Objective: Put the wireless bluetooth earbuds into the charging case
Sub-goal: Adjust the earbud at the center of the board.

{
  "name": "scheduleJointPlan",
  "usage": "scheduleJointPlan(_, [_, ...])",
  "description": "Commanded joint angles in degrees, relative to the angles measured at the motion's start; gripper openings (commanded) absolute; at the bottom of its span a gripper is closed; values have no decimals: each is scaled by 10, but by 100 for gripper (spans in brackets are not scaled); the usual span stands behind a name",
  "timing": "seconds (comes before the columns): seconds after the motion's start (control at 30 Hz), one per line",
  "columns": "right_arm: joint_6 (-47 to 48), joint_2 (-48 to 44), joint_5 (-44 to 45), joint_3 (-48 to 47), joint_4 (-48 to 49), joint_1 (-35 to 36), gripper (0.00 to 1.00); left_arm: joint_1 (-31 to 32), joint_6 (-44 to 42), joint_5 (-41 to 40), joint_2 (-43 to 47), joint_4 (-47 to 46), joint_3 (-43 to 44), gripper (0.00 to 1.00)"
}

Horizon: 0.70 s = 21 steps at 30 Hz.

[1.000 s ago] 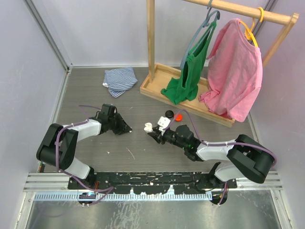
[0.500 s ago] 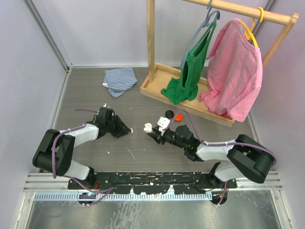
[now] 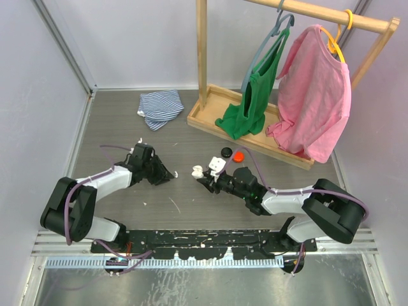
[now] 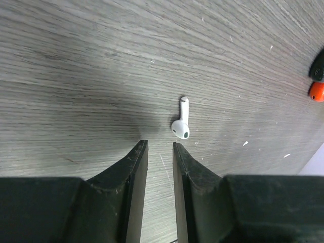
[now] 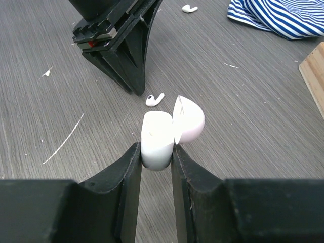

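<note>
Between the right fingers (image 5: pixel 132 167) the white charging case (image 5: pixel 157 139) is clamped, its lid swung open. Opposite, the left fingers (image 4: pixel 136 162) stand parted by a narrow gap, holding nothing, tips low over the bench (image 4: pixel 76 61). One white earbud (image 4: pixel 180 126) lies on the bench just past those tips, near the case. A round black object (image 4: pixel 319 66) and an orange one (image 4: pixel 317 91) lie close together farther right.
</note>
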<state>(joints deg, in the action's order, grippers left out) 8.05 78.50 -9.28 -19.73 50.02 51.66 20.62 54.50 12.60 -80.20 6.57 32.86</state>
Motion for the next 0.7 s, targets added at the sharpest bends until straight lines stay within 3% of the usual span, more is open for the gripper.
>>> scheduleJointPlan(0.0, [10,1,-1,-24,18,5,1,13,-17,-41,13,39,40,26])
scheduleJointPlan(0.43, [13,3,0,-27,13,7,1,37,-13,-39,-46,22,82,28])
scheduleJointPlan(0.67, [15,4,2,-27,11,8,1,40,-10,-48,-62,30,84,21])
